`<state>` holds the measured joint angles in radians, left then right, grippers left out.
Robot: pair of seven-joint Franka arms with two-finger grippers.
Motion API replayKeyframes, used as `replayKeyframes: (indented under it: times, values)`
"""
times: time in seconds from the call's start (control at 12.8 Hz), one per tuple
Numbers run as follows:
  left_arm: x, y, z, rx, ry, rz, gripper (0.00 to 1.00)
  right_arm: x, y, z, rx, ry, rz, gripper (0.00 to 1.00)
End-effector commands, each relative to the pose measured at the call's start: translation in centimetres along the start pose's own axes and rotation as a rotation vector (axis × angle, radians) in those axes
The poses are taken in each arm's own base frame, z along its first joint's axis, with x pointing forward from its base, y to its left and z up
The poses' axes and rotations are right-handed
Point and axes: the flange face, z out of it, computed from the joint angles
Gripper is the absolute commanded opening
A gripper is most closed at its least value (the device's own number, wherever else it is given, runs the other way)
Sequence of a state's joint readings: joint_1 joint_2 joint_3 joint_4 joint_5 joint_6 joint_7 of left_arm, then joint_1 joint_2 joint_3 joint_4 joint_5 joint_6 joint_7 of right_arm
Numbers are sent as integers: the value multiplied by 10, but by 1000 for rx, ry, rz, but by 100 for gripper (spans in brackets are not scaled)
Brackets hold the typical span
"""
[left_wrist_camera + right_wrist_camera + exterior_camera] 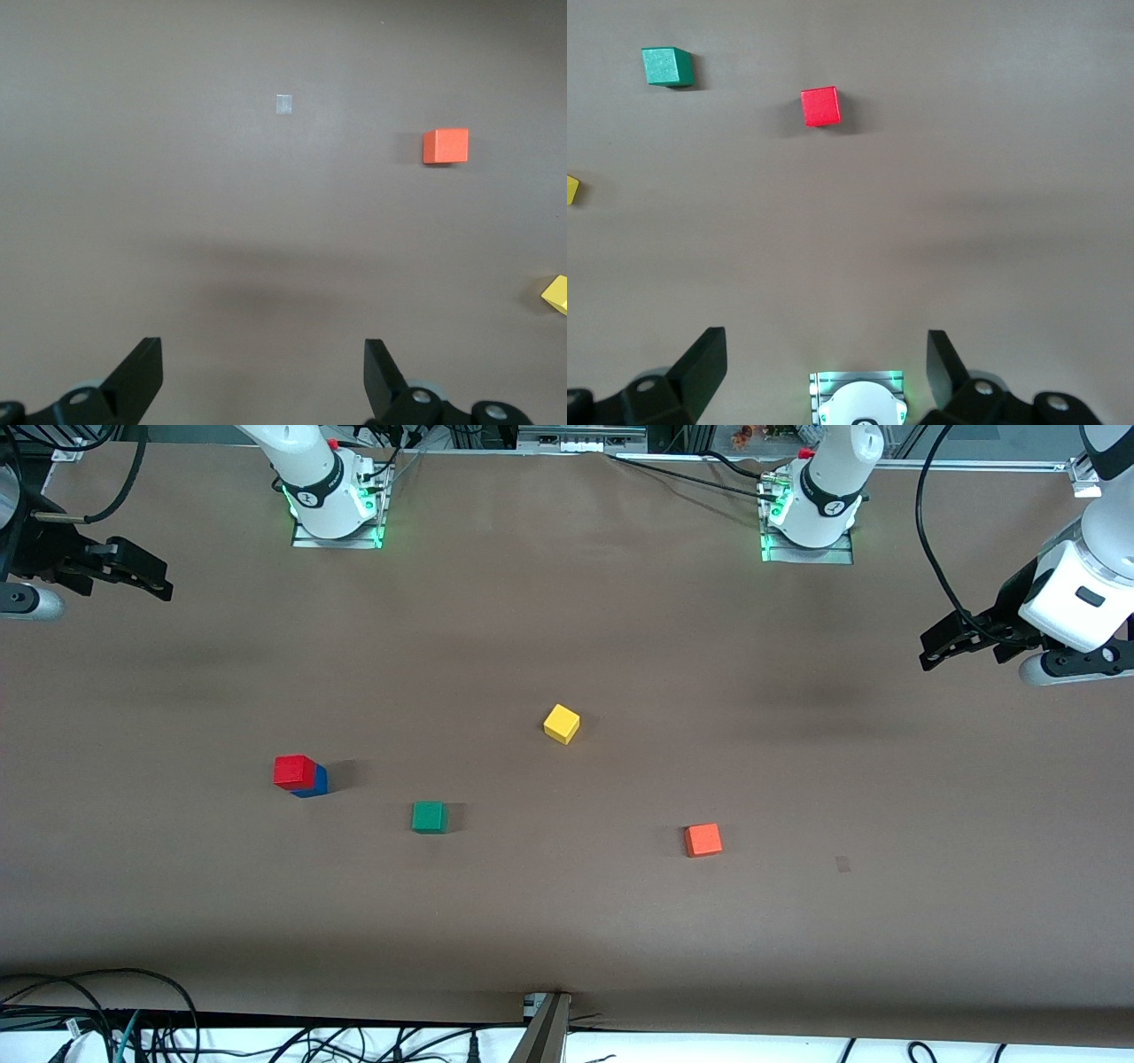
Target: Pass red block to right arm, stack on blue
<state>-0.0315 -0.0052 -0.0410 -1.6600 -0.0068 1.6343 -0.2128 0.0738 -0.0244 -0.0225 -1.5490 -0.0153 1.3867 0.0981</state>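
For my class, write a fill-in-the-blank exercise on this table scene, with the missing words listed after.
1. The red block sits on top of the ____ block.
2. The cube nearest the front camera is the ____ one.
3. The yellow cube lies ____ from the front camera than the green cube.
4. The left gripper and the right gripper both have their fingers ____.

Missing words: blue; orange; farther; open

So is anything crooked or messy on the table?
A little. The small red cube sits on the small blue cube but twisted and shifted, so blue peeks out one side. Nothing is spilled or broken.
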Motion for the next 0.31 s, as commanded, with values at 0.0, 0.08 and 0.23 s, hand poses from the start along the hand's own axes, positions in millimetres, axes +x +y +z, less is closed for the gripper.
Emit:
replayKeyframes:
  times: [0.0,0.08,0.23]
  values:
    - [-2,1,-13,31,-17,-8,100,-2,2,-3,-15,-2,13,100]
    - [-2,1,-13,31,-17,-11,100,-2,2,-3,-15,-2,13,100]
    - [-2,2,-14,32,-16,-11,100,-2,2,-3,-15,-2,13,100]
